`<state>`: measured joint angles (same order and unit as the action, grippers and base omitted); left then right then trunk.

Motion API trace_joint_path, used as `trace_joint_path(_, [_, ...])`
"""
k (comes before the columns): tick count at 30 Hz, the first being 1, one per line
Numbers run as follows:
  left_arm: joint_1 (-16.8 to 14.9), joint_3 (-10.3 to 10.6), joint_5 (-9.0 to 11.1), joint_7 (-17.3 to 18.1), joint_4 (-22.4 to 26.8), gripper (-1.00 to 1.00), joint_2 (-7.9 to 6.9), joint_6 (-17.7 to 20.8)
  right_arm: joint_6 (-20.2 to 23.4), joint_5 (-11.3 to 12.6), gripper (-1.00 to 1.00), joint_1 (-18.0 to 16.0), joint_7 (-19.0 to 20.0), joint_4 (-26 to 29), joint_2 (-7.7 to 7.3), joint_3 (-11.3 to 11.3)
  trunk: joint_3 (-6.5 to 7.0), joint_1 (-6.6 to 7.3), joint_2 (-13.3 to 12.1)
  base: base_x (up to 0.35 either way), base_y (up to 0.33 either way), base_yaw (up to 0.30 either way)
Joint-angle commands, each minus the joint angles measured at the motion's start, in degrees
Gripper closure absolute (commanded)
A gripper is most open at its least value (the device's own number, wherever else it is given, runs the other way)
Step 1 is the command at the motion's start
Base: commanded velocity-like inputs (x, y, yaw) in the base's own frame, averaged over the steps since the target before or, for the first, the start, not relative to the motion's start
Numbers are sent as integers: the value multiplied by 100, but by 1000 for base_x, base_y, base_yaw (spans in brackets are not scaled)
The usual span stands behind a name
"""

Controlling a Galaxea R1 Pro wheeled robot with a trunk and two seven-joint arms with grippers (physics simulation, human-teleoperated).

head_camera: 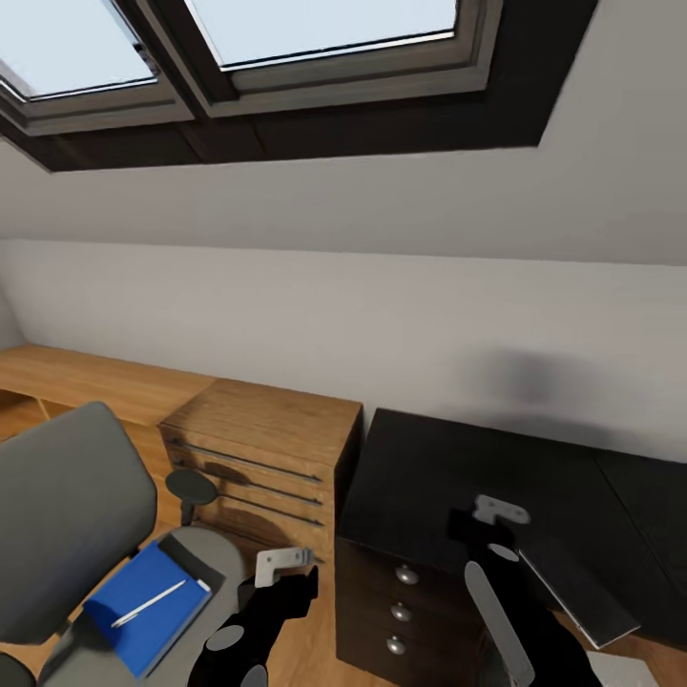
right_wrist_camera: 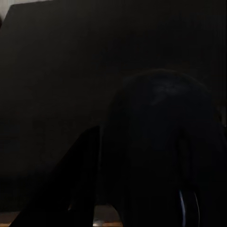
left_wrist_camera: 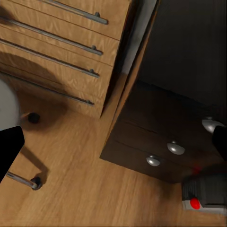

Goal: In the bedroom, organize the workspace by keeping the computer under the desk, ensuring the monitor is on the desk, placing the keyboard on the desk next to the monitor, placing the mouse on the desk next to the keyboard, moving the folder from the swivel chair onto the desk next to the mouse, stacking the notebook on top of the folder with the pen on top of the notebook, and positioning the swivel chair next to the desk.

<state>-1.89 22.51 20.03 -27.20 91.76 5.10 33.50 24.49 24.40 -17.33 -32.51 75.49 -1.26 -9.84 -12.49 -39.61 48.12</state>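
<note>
Wooden dresser (head_camera: 262,448) stands between swivel chair (head_camera: 67,515) and desk (head_camera: 496,477)

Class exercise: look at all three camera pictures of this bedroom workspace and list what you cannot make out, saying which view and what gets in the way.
- Right gripper, head view: whether open or holding something; its own body blocks the fingers.
- Right wrist view: a dark rounded shape close to the lens; too dark to name.
- Swivel chair, head view: base cut off by the picture's edge.
- Blue folder: anything beneath it is hidden; pen lies on top.
</note>
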Motion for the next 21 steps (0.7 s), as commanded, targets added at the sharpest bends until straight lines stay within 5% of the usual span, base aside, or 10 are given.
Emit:
trace_joint_path(1, [-4, 3, 58, -57, 8, -100, -6, 13, 12, 47, 100, -7, -36, 1, -6, 31, -4, -1, 7, 0, 0, -262])
trace_joint_path(11, [-4, -8, 28, -65, -36, -100, -100, -27, 12, 48, 100, -7, -9, -15, -14, 543, 37, -1, 7, -76, -58, -267])
trace_joint_path(21, [13, -10, 29, -66, -31, -100, -106, -28, 10, 48, 100, -7, -1, -43, -14, 631, 79, -1, 7, -310, -68, -268])
